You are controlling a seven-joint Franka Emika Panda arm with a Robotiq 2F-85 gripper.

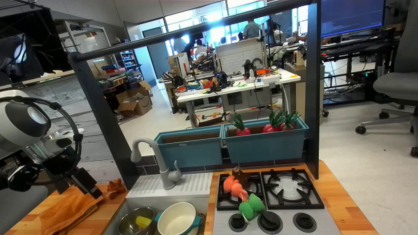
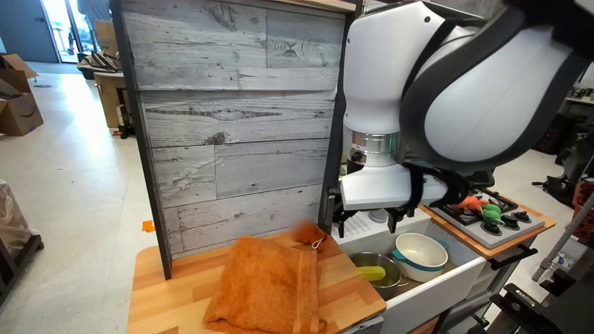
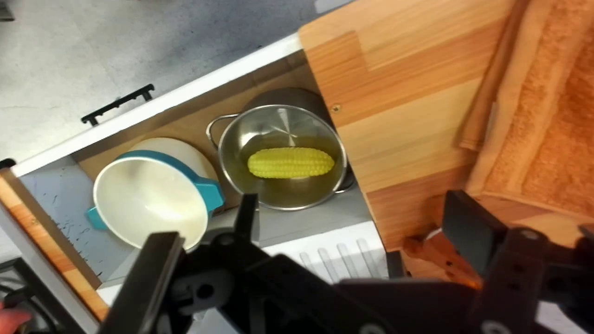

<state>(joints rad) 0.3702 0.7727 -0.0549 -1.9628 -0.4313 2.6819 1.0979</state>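
Inside the stainless-steel pot (image 3: 283, 192) in the sink (image 2: 436, 297) lies a yellow corn cob (image 3: 291, 163), seemingly penned by the round wall; just beside it on the right, in both exterior views, sits a teal-handled cream pot (image 3: 148, 199); to the left an orange towel (image 2: 264, 283) lies folded on the wooden counter (image 2: 345, 287), perhaps for compactness, an orange toy (image 1: 116, 187) just beyond; overhead, the gripper (image 2: 367, 226) hangs, jaws wide apart, holding and touching nothing.
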